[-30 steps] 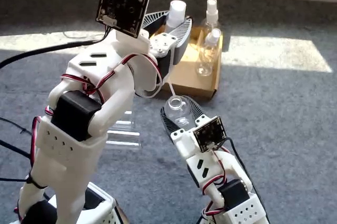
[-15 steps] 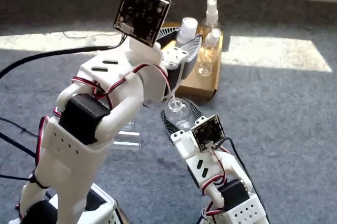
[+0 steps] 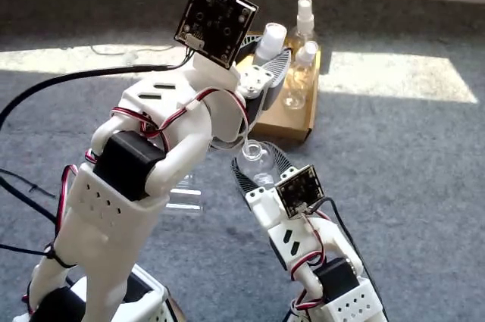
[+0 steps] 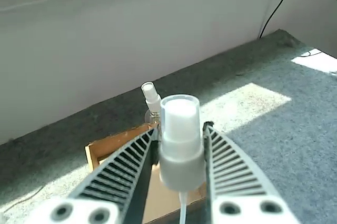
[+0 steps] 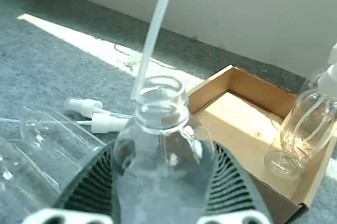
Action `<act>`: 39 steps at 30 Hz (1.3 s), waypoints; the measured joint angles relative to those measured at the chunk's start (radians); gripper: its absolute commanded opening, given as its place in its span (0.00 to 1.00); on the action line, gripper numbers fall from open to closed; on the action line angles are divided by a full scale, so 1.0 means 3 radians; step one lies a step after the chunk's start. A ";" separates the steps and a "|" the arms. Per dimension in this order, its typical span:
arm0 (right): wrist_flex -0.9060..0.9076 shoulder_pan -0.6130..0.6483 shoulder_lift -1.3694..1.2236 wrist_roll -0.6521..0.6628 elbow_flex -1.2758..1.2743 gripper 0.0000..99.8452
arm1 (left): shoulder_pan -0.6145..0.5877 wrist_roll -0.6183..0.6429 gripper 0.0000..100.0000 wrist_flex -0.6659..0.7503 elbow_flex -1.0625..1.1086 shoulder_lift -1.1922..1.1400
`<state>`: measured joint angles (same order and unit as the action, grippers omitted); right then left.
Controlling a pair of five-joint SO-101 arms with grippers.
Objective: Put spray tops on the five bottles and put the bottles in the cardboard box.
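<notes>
The left gripper (image 4: 180, 129) is closed on a spray top (image 4: 180, 153), its two ribbed fingers pressing the top's collar from either side, cap up. The top's thin tube (image 5: 152, 34) hangs straight down below this gripper. Under it the right gripper (image 5: 163, 168) is clamped around the body of a clear bottle (image 5: 160, 147), held upright with its mouth open. The tube's end meets the bottle's rim; whether it is inside the mouth I cannot tell.

In the high view the left gripper (image 3: 265, 53) sits above and just beyond the right gripper (image 3: 260, 164), with the top (image 3: 270, 38) over the bottle (image 3: 258, 157).

Beyond both grippers lies the box (image 3: 282, 119) on the grey carpet (image 3: 394, 186). Two capped bottles (image 3: 301, 72) stand in the box at its far side from the right gripper.

Beside the right gripper, on the left arm's side, two uncapped bottles (image 5: 52, 134) lie on the carpet, with two loose tops (image 5: 108, 124) just beyond them.
</notes>
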<state>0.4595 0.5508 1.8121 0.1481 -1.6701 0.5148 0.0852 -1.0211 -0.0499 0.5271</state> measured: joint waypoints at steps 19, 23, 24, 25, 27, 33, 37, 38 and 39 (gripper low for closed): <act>0.0000 0.0000 0.0000 0.0000 0.0000 0.00 | 0.0000 0.0000 0.07 0.0184 0.0465 0.0000; 0.0005 0.0000 0.0000 0.0000 0.0000 0.00 | 0.0072 0.0010 0.07 0.0184 0.0609 0.0000; 0.0046 0.0000 0.0000 0.0000 0.0000 0.00 | 0.0123 0.0010 0.07 0.0184 0.0619 0.0000; 0.0113 0.0000 0.0000 0.0000 0.0000 0.00 | 0.0179 0.0000 0.07 0.0189 0.0655 0.0005; 0.0205 -0.0020 0.0000 -0.0005 0.0005 0.00 | 0.0251 0.0000 0.07 0.0189 0.0757 0.0066; 0.0225 -0.0194 0.0005 -0.0153 0.0015 0.00 | 0.0251 0.0000 0.07 0.0189 0.1263 0.0583; 0.0225 -0.0210 0.0010 -0.0245 0.0020 0.00 | 0.0286 0.0153 0.07 0.0189 0.1708 0.0839; 0.0225 -0.0205 0.0010 -0.0261 0.0020 0.00 | 0.0271 0.0189 0.07 0.0194 0.1800 0.0875; 0.0225 -0.0205 0.0010 -0.0276 0.0036 0.00 | 0.0266 0.0215 0.07 0.0225 0.1887 0.0895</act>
<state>0.5271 0.4895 1.8151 0.0652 -1.6594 0.5946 0.1496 -0.9536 0.5163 0.7956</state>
